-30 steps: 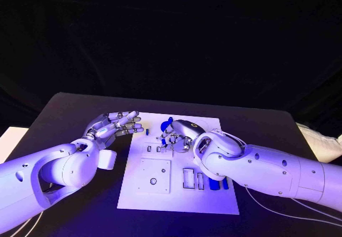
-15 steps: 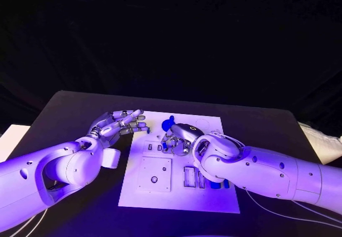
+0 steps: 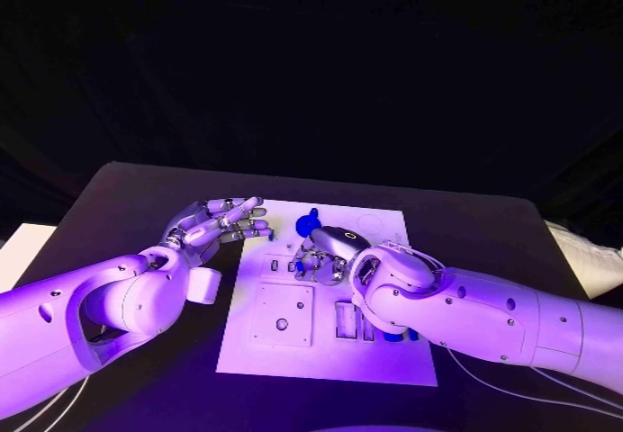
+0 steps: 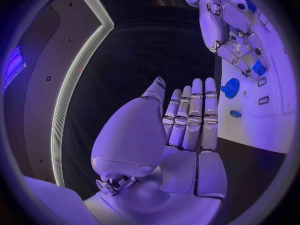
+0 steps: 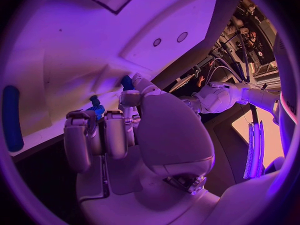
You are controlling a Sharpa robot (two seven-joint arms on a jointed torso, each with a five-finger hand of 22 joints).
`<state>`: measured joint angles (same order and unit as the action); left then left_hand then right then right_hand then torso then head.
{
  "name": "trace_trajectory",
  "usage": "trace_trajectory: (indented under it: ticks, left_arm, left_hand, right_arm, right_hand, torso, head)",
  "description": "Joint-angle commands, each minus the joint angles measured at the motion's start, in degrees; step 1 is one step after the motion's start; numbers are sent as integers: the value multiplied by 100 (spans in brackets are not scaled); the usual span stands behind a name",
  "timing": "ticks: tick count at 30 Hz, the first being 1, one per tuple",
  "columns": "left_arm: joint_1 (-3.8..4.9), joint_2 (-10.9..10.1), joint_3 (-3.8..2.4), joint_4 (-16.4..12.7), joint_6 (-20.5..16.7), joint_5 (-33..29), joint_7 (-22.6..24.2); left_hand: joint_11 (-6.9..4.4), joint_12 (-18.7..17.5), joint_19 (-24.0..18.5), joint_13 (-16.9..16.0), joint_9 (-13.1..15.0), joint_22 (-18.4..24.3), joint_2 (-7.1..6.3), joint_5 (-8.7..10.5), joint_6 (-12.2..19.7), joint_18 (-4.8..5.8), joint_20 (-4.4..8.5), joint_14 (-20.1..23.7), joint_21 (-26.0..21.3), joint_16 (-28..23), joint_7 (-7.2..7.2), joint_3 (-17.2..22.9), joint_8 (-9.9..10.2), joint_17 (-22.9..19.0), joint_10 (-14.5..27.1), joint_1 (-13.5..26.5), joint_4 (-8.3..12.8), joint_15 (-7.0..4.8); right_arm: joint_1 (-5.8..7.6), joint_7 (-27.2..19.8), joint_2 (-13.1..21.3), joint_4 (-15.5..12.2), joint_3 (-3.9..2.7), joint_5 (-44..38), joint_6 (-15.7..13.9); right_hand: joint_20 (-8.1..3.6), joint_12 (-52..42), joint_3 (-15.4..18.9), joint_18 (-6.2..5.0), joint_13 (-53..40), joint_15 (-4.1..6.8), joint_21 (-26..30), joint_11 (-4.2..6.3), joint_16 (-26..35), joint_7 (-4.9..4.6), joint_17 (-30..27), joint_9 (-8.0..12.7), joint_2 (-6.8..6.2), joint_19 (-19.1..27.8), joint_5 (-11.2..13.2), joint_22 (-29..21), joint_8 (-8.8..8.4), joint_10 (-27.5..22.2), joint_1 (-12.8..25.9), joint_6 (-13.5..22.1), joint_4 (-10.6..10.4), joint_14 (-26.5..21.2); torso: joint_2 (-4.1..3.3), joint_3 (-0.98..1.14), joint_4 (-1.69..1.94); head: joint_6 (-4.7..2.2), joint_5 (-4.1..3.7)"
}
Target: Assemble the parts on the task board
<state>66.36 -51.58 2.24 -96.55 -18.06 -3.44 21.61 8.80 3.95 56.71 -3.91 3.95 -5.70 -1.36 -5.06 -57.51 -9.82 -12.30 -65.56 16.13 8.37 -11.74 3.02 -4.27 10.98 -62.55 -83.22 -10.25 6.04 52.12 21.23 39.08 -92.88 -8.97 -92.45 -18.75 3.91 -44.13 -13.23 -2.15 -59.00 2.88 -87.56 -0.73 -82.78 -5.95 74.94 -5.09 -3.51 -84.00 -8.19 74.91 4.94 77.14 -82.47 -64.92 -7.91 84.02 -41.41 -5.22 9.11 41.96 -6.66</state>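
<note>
On the white task board (image 3: 325, 360) mid-worktop, the right robot hand (image 3: 325, 252) pinches a small blue part (image 5: 95, 110) with curled fingers. The left robot hand (image 3: 214, 225) hovers beside the board's left edge, fingers spread, empty. The part looks light, rigid and slippery, best gripped by its sides.

Black table (image 3: 130, 193) under everything, far edge vs. dark backdrop (image 3: 311, 81). Pale strip (image 3: 20, 256) just off table's left edge. White bit (image 3: 584, 256) by right edge, blurred, can't tell what.
</note>
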Motion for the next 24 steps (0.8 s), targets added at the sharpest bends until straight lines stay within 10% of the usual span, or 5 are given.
trace_trajectory:
  ticks: [1,24]
  left_arm:
    - [2,9,-4,-13,120,-21,53]
    - [2,29,-4,-5,126,-21,40]
  left_hand:
    - [19,-27,35,8,-1,9,65,-28,-15,-68,-9,-31,-29,-31,-28,-7,17,10,27,-8,31,12]
    - [19,-27,35,8,-1,9,65,-28,-15,-68,-9,-31,-29,-31,-28,-7,17,10,27,-8,31,12]
  right_arm:
    - [-43,138,19,26,24,-135,194]
    - [-60,190,22,88,24,-142,418]
  right_hand:
    - [-57,63,-34,60,32,25,34,6,30,35,399,-2,-45,-154,-26,895,4,-58,13,-97,3,363]
    - [-31,313,-37,55,198,-11,53,-44,88,-30,341,33,-215,-136,24,868,-107,-133,196,45,-15,350]
  torso:
    - [-5,0,-11]
    - [-9,-3,-7]
  head:
    - [4,6]
    - [1,-26]
